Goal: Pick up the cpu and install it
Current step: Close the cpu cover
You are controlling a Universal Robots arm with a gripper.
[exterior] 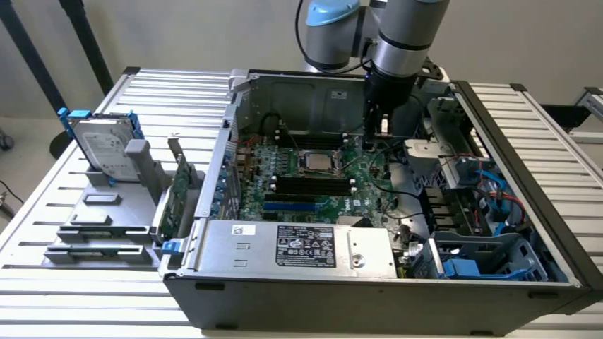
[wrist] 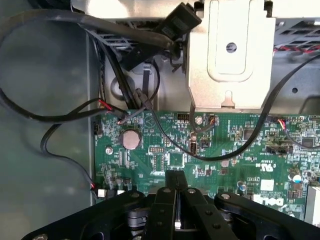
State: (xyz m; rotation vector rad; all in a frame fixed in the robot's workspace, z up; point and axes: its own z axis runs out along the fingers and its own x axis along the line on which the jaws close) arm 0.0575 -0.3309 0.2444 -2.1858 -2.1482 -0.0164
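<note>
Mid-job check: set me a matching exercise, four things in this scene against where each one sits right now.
Things:
1. cpu
2. hard drive
3. hand
4. power supply

Places:
A. outside the case, in the grey rack at the exterior view's left
B. above the green board, near the case's far wall
C. in the socket at the middle of the green board
D. along the case's near wall, label facing up

Pairs: 1-C, 2-A, 3-B, 4-D
</note>
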